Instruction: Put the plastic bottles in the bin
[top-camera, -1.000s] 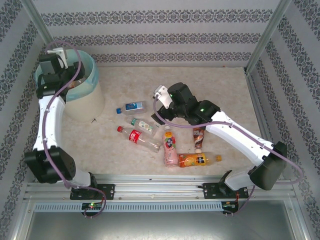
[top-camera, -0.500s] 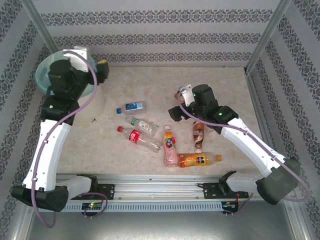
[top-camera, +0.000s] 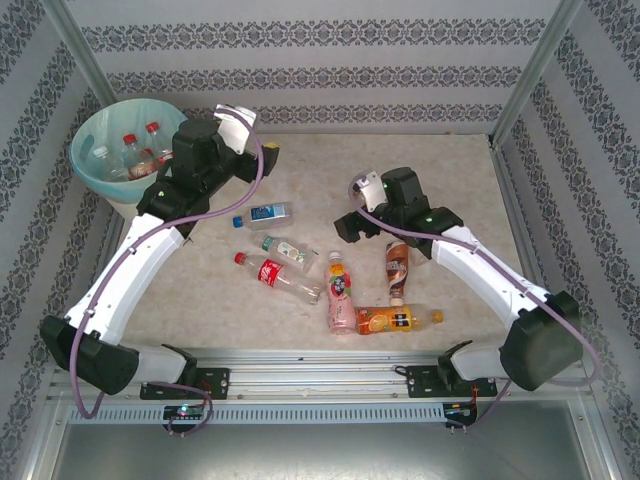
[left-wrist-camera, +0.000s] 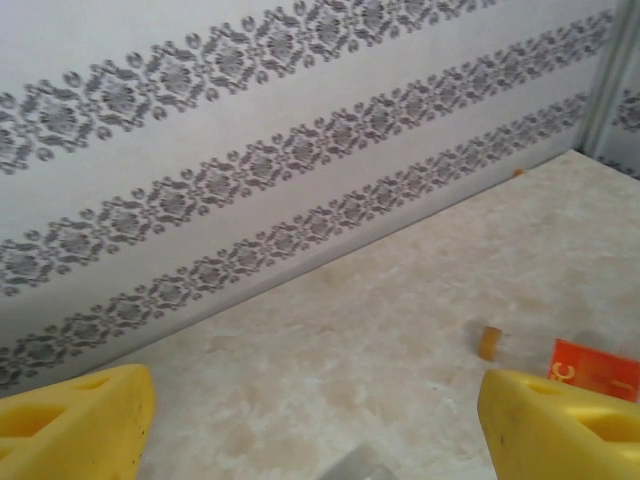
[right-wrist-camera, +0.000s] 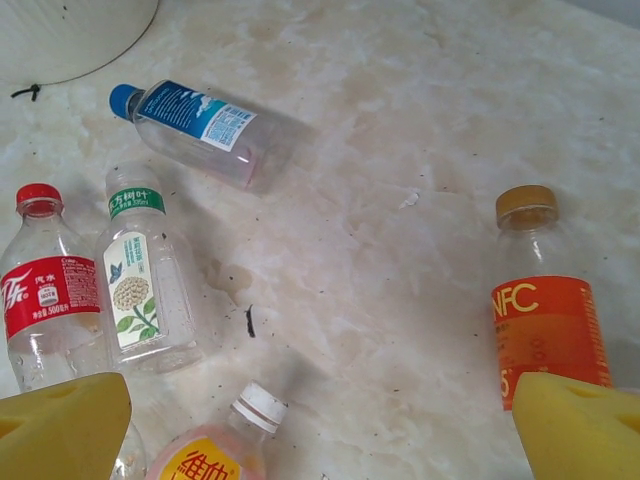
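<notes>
We judge the task to be mid-way. Several plastic bottles (top-camera: 140, 155) lie in the bin (top-camera: 84, 135) at the far left, and seven more lie on the surface (top-camera: 450, 170). No bottle is in hand. The left end effector (left-wrist-camera: 318, 425) is released, pads spread wide with nothing between them, and hangs just right of the bin, facing the far wall. The right end effector (right-wrist-camera: 318, 430) is also released and empty, and hovers over the scattered bottles near the middle.

The step in hand, as we read it, is choosing and reaching for a bottle. The blue-capped bottle (top-camera: 262, 214) lies alone, nearest the bin and the left arm, so it looks the easiest pick. The end effector would need to come down across its body, not along it. In the right wrist view the NFC bottle (right-wrist-camera: 545, 320) with the orange label lies clear of the others at the right, so we think it suits the right arm.

The rest are crowded. The green-labelled bottle (top-camera: 285, 248) and the red-labelled bottle (top-camera: 275, 275) lie side by side, very close. The pink bottle (top-camera: 342, 292) lies just right of them, and the orange bottle (top-camera: 398, 320) lies across its near end. A pad coming down there may nudge a neighbour and set it rolling. We also expect the arms to crowd each other near the middle.
</notes>
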